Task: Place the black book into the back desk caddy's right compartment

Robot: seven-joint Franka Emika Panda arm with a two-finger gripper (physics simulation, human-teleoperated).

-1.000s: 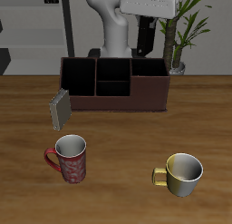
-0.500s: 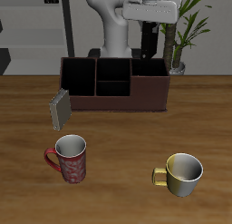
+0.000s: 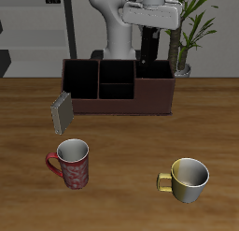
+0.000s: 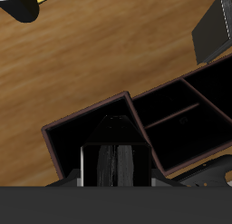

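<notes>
Currently: gripper [image 3: 150,50] clamped on the black book [image 3: 150,48], held upright above the back desk caddy [image 3: 119,88], at roughly 1 o'clock from frame centre in the exterior view. Wrist view: book [image 4: 112,146] hangs over the right compartment [image 4: 95,146]. Step: lowering for insertion. Next move, by judgement: straight descent clear of the walls, then release. Also present: grey textured book [image 3: 62,112], red mug [image 3: 72,163], yellow mug [image 3: 187,180]

The white Franka arm's two-finger gripper [image 3: 148,50] hangs pointing straight down, well above the table, its dark fingers [image 4: 110,162] clamped on something black.
</notes>
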